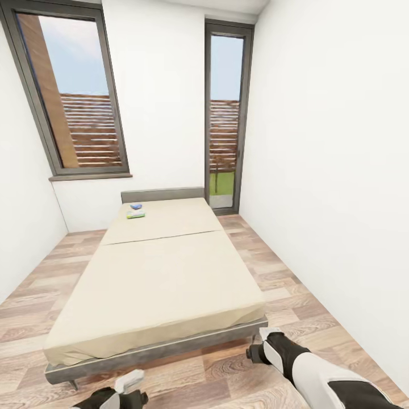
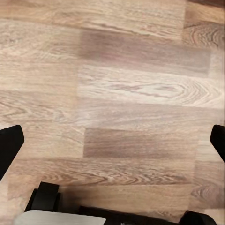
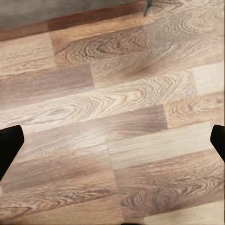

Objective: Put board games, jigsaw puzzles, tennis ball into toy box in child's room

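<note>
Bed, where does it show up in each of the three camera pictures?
Head view: the bed fills the middle, its foot end nearest the robot.
Left wrist view: bare wood floor under the camera.
Right wrist view: a grey strip of the bed's frame and one leg, beyond the fingertips.
Shared landmark: the wood floor, seen in all three.

Bright even daylight from two windows; soft render, wide-angle edge stretch.
</note>
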Controlling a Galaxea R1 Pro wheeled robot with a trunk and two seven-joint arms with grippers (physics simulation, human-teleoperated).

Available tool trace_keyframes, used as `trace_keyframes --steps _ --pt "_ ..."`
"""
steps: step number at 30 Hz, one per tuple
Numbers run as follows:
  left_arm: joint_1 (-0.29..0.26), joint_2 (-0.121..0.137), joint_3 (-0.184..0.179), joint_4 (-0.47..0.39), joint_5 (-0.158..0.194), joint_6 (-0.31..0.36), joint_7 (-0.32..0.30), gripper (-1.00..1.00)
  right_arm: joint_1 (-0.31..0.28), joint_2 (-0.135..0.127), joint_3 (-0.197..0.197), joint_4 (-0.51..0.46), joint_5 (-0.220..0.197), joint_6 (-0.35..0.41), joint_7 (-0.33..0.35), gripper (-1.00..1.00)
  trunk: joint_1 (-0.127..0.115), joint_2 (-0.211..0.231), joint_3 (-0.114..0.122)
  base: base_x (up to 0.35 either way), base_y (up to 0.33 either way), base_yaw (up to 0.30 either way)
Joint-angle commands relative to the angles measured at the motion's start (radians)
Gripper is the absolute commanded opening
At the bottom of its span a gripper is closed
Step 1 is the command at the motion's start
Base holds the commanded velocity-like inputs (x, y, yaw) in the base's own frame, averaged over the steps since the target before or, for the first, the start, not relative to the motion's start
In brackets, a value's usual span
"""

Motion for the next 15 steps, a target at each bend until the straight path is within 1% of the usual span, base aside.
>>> trace_keyframes --steps 1,2,3,4,5,7,8,10,11,12,13,15 --pt "-0.020 -0.002 0.007 -0.002 0.000 0.010 -0.002 1.00 -0.012 0.002 -0.001 -0.002 -0.001 0.008 -0.008 1.00 0.000 -0.001 -0.001 0.000 0.000 0.000" --pt "-0.040 -0.003 0.010 -0.002 0.000 0.016 -0.001 1.00 -0.022 0.003 -0.002 -0.002 -0.002 0.011 -0.011 1.00 0.000 -0.001 -0.001 0.000 0.000 0.000" --pt "-0.040 -0.003 0.010 -0.002 0.000 0.016 -0.001 1.00 -0.022 0.003 -0.002 -0.002 -0.002 0.011 -0.011 1.00 0.000 -0.001 -0.001 0.000 0.000 0.000" --pt "-0.060 -0.005 0.012 -0.002 0.000 0.024 0.000 1.00 -0.031 0.005 -0.002 -0.004 -0.003 0.012 -0.014 1.00 0.000 -0.001 -0.001 0.000 0.000 0.000" --pt "-0.060 -0.005 0.012 -0.002 0.000 0.024 0.000 1.00 -0.031 0.005 -0.002 -0.004 -0.003 0.012 -0.014 1.00 0.000 -0.001 -0.001 0.000 0.000 0.000" --pt "-0.100 -0.008 0.016 -0.002 0.001 0.041 0.002 1.00 -0.051 0.007 -0.002 -0.015 -0.003 0.015 -0.018 1.00 0.000 -0.001 -0.001 0.000 0.000 0.000" --pt "-0.100 -0.008 0.016 -0.002 0.001 0.041 0.002 1.00 -0.051 0.007 -0.002 -0.015 -0.003 0.015 -0.018 1.00 0.000 -0.001 -0.001 0.000 0.000 0.000" --pt "-0.142 -0.012 0.022 -0.002 0.001 0.055 0.002 1.00 -0.067 0.008 -0.002 -0.037 -0.003 0.019 -0.020 1.00 0.000 -0.001 -0.001 0.000 0.000 0.000" --pt "-0.142 -0.012 0.022 -0.002 0.001 0.055 0.002 1.00 -0.067 0.008 -0.002 -0.037 -0.003 0.019 -0.020 1.00 0.000 -0.001 -0.001 0.000 0.000 0.000" --pt "-0.161 -0.015 0.025 -0.002 0.001 0.059 0.003 1.00 -0.072 0.007 -0.002 -0.049 -0.003 0.020 -0.020 1.00 0.000 -0.001 -0.001 0.000 0.000 0.000" --pt "-0.161 -0.015 0.025 -0.002 0.001 0.059 0.003 1.00 -0.072 0.007 -0.002 -0.049 -0.003 0.020 -0.020 1.00 0.000 -0.001 -0.001 0.000 0.000 0.000" --pt "-0.195 -0.023 0.031 -0.003 0.001 0.065 0.004 1.00 -0.077 0.004 -0.001 -0.071 -0.003 0.021 -0.020 1.00 0.000 -0.001 -0.001 0.000 0.000 0.000"
